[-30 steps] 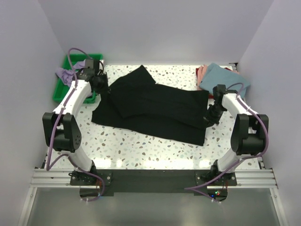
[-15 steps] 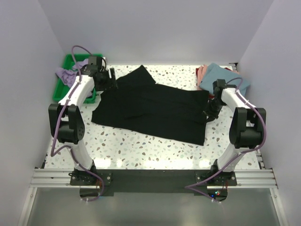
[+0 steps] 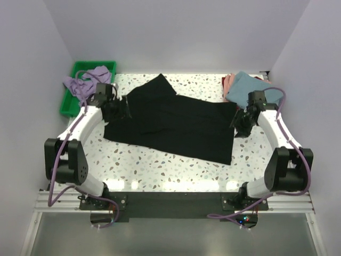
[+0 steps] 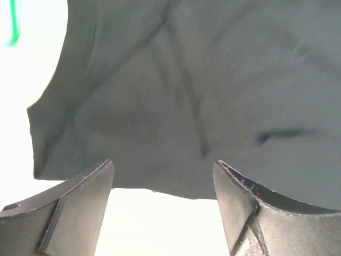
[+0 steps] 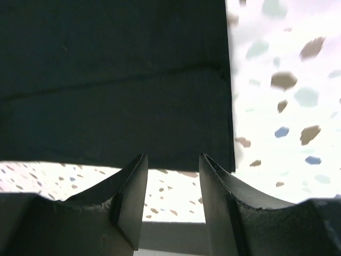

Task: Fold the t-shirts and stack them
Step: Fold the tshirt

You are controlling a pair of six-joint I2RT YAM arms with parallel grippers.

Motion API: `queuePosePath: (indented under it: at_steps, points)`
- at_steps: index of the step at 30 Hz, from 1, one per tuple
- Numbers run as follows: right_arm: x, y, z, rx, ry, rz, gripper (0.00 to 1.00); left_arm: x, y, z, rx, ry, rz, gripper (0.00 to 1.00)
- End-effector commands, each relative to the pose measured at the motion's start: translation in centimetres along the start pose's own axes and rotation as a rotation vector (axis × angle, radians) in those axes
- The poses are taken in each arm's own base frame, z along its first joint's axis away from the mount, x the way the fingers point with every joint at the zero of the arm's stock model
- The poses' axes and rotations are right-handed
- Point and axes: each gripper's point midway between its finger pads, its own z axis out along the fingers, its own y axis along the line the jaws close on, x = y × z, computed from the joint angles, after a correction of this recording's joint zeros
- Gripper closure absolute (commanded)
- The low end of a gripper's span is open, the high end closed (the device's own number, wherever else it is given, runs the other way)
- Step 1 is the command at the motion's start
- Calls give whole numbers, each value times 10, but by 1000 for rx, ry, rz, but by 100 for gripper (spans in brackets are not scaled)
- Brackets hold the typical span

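Black t-shirt [image 5: 106, 80] flat on speckled bench [image 5: 287, 106], right fingers [image 5: 130, 202] spread apart at its hem.
Shirt fills 9 to 1 o'clock, corner toward 4; bare bench at 3 and 6; hem and bench show through the finger gap.

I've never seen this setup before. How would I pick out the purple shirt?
On the speckled table, find the far left corner, where a green tray sits. The lavender t-shirt lies crumpled in that tray. It alone is bunched in a tray: the black t-shirt is spread flat mid-table, and the teal-blue t-shirt tops a pile at the far right.
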Motion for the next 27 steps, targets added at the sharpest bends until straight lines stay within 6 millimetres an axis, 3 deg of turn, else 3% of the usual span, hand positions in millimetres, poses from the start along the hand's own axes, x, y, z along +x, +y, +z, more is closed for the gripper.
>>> queuePosePath:
  at_steps: [1,5,8,9,17,27]
  points:
    - [32,-2,9,-58,64,-23,53,17,22,-14,-44,-31,-42,21]
    - [60,-28,22,31,121,-18,53,57,50,-14,-111,29,-97,23]
    - [69,-50,25,129,136,-16,54,73,61,-12,-146,55,-114,24]
    - [72,-54,26,147,147,-14,54,74,72,-11,-167,57,-144,24]
    - [96,-72,51,203,222,26,61,81,96,11,-247,101,-140,29]
    - [92,-68,58,194,241,19,67,81,109,32,-279,135,-99,39]
